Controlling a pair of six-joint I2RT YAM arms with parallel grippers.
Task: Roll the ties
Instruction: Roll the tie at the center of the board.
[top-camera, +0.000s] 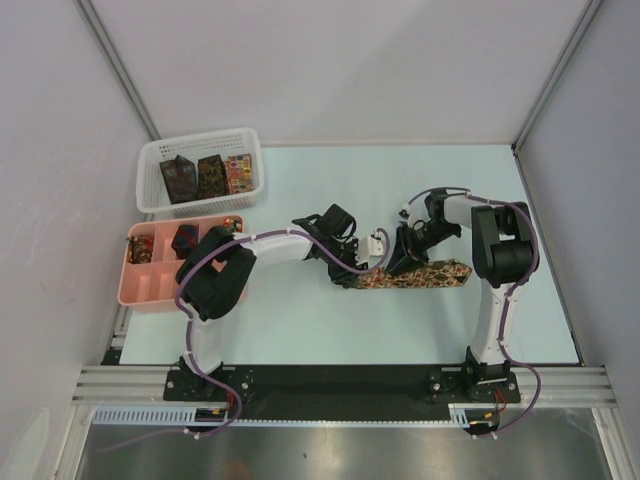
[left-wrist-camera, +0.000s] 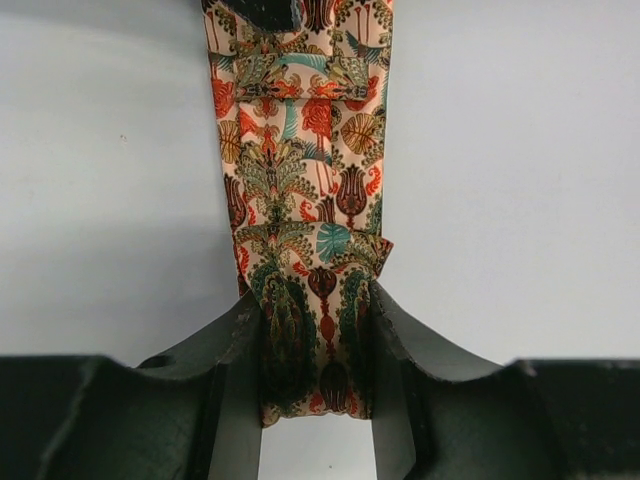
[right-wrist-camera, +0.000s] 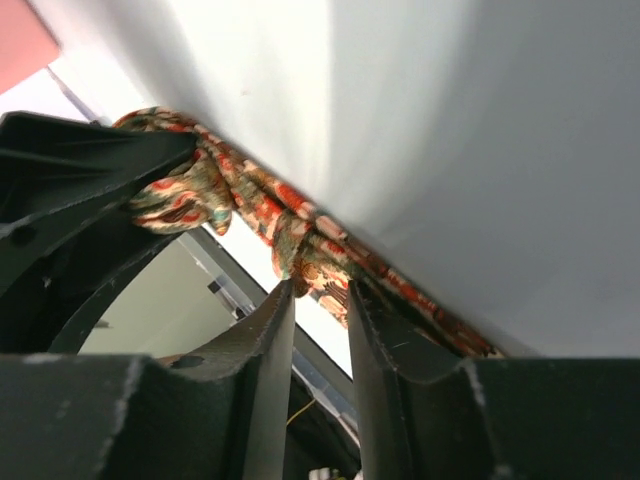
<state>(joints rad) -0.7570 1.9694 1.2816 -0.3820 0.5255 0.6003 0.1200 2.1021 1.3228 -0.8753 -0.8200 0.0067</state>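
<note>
Tie (top-camera: 425, 274) on table (top-camera: 300, 325), ties (top-camera: 210, 176) in basket (top-camera: 150, 192), pink tray (top-camera: 150, 288)

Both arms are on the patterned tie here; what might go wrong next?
1. The right gripper is part open, with the tie only at its fingertips, where the fabric is bunched; it may slip out.
2. The left gripper holds a creased end, so the roll may start crooked.

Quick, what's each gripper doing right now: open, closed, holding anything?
Left gripper: closed on one end of the patterned tie.
Right gripper: part open, holding nothing, with the same tie's bunched fabric at its fingertips.
</note>
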